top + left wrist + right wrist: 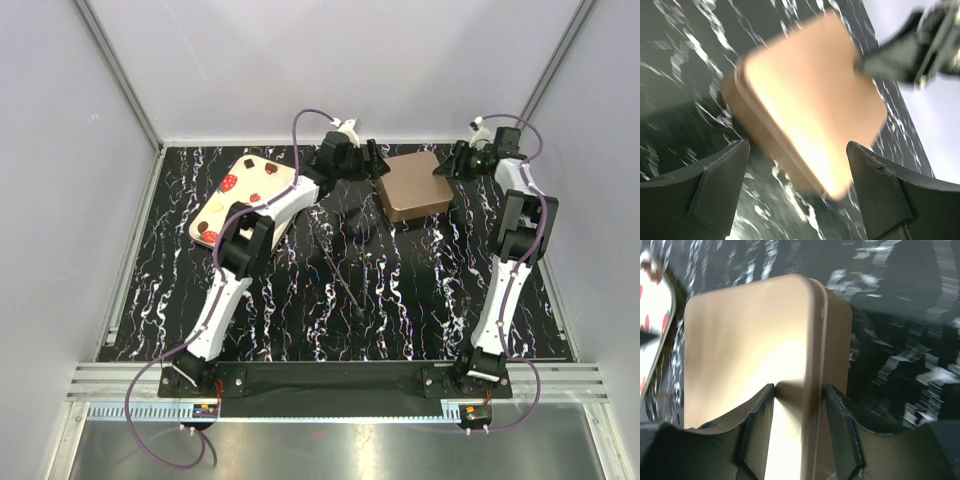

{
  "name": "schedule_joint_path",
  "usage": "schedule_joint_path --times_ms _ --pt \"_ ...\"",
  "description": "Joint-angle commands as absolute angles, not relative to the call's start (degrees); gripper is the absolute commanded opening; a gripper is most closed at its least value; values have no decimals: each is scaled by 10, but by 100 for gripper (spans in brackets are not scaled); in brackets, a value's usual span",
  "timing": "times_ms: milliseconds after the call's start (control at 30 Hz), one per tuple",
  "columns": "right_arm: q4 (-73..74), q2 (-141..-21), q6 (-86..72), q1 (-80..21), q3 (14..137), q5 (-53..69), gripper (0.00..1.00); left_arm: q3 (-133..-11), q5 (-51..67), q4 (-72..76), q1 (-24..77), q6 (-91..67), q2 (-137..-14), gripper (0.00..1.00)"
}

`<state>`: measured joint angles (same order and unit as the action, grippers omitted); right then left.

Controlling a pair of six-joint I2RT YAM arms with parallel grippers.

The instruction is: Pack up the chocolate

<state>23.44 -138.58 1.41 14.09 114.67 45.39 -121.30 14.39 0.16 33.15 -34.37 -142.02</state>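
both wrist views motion-blurred, glare on the brown box [810,110].

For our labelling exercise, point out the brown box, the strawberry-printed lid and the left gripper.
brown box [412,187]: top view, middle of its top face.
strawberry-printed lid [225,206]: top view, cream area clear of the arm.
left gripper [797,146]: left wrist view, midway between its fingertips.

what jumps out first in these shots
The brown box at the far middle of the table stands out, flanked by both grippers: the right gripper straddles its right edge, the left gripper hangs open at its left. Far left, a cream strawberry-printed lid lies partly under the left arm.
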Motion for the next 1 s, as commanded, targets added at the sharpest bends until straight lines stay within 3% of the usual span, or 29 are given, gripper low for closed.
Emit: schedule_joint_path --times_ms 0,733,833,967 --pt "322 -1413 110 114 1179 484 52 -1248 120 32 302 -346 -1433 85" --pt "303 -1389 129 89 1161 499 53 -1312 191 110 282 -398 -1542 81" --pt "301 -1381 121 89 1156 499 55 -1312 199 113 285 -406 -1546 70" --pt "298 -1360 99 89 1147 471 60 -1305 211 113 294 -408 -1543 67"
